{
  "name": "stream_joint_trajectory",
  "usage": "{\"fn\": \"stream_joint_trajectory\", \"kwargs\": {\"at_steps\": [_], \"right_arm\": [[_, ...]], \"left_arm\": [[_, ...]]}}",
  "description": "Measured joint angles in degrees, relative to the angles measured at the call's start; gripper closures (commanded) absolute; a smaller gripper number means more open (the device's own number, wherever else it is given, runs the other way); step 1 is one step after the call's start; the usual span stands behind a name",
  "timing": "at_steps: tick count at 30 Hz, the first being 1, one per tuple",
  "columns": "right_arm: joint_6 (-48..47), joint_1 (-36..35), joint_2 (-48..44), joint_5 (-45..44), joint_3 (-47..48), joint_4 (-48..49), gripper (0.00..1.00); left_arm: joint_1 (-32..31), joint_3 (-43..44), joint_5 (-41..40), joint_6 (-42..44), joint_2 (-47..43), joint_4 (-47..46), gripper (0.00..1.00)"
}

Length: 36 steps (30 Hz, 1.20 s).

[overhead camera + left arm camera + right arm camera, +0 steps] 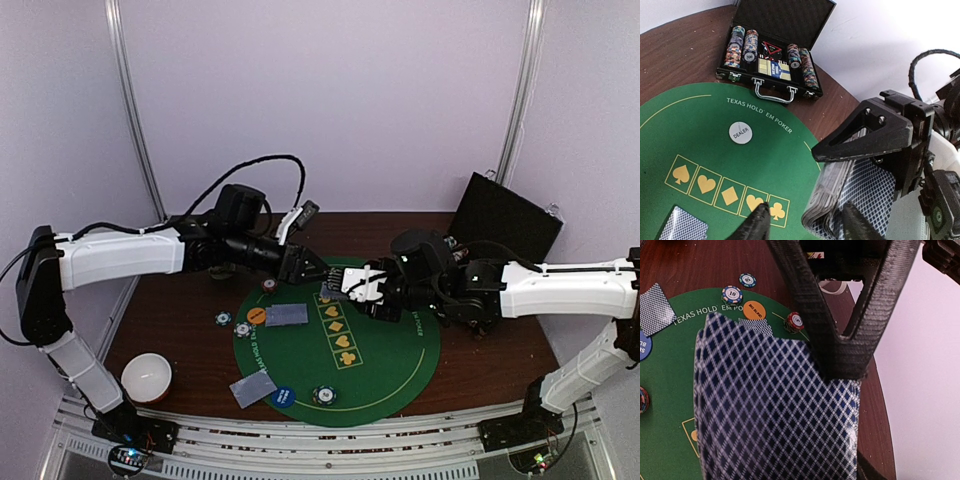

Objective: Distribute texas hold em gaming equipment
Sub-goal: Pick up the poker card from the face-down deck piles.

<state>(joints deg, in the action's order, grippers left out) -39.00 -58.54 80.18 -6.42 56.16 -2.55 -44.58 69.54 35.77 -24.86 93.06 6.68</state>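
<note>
Right wrist view: my right gripper (357, 286) is clamped on the deck of cards (770, 410), one black finger pressed across its patterned back, holding it above the green mat (390, 370). My left gripper (805, 226) is spread wide and empty, with the deck's edge between its fingers. Two dealt cards lie face down on the mat. The white dealer button (740, 132) sits near the printed title.

The deck (770, 415) is blue-and-white diamond lattice, the mat (700, 120) green with yellow suits, one chip (794, 321) seemingly red.
</note>
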Motion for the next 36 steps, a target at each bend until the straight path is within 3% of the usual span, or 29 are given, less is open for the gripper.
{"fn": "stream_joint_trajectory", "kwargs": {"at_steps": [10, 16, 27, 36], "right_arm": [[-0.3, 0.0, 0.0, -1.2, 0.0, 0.6, 0.53], [-0.3, 0.0, 0.0, -1.7, 0.0, 0.6, 0.53], [-0.3, 0.0, 0.0, -2.7, 0.0, 1.0, 0.53], [0.2, 0.8, 0.0, -3.5, 0.0, 1.1, 0.54]], "left_arm": [[0.0, 0.5, -0.7, 1.8, -1.2, 2.5, 0.78], [0.0, 0.5, -0.3, 2.2, -2.4, 3.3, 1.00], [0.0, 0.2, 0.2, 2.2, -6.7, 5.5, 1.00], [0.0, -5.6, -5.2, -3.7, -17.3, 3.9, 1.00]]}}
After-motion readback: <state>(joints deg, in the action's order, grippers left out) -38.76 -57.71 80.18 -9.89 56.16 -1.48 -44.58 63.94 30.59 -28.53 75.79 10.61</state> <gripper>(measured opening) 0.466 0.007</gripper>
